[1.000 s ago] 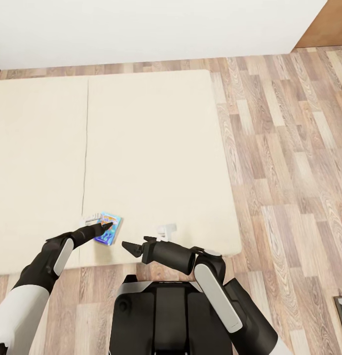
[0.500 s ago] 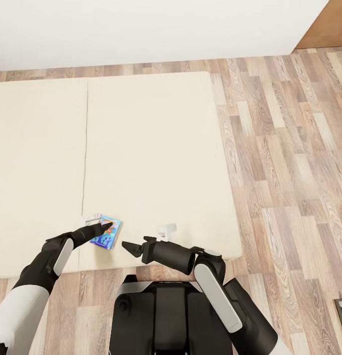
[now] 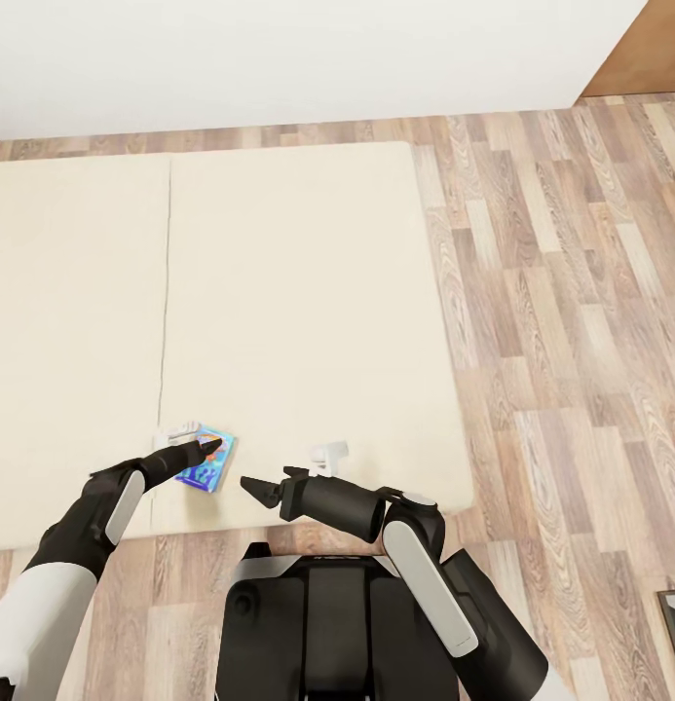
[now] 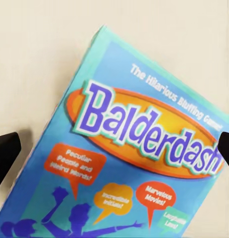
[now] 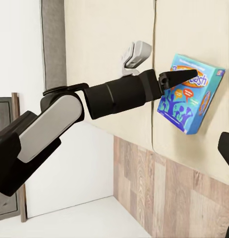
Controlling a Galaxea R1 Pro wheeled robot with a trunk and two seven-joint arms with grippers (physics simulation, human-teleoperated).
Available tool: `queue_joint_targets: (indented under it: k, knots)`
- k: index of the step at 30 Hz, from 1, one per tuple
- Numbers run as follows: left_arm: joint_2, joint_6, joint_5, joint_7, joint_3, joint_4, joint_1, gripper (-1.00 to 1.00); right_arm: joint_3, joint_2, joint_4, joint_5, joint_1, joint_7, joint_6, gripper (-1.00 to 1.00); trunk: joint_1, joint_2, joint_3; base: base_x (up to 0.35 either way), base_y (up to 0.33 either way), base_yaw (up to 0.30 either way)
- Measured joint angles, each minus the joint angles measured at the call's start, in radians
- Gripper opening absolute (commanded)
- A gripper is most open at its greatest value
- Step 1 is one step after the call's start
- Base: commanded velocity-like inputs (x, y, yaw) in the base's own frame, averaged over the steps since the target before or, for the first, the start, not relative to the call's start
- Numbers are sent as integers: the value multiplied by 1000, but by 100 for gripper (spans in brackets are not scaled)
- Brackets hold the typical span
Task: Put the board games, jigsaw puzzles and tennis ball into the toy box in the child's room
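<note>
so the board game (image 3: 207, 460) lay near the bed's (image 3: 308, 292) front edge, shifted slightly left across recent frames. left gripper (image 3: 212, 447) hovered over it, jaws wide, probably not touching. right gripper (image 3: 249, 484) open, idle.

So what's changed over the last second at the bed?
Mostly the view: the whole picture slid a little, so the camera moved. Against the bed's seam, the game box sits slightly closer than before, a small shift under the left gripper, whose fingers straddle it, open, not gripping. The right gripper hovers open beside it, unchanged. Nothing was picked up.
</note>
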Motion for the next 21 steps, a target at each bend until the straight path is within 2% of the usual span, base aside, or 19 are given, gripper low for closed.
queue_joint_targets:
  k: [5,14,21]
  knots:
    - [-1,0,0,0,0,0,0,100,0,0,0,0,0,0,0,100,0,0,0,0,-157,0]
    - [-2,0,0,0,-1,0,0,100,0,0,0,0,0,0,0,100,0,0,0,0,-34,0]
    - [-2,1,0,0,-1,0,0,100,0,0,0,0,0,0,0,100,0,0,0,0,-137,0]
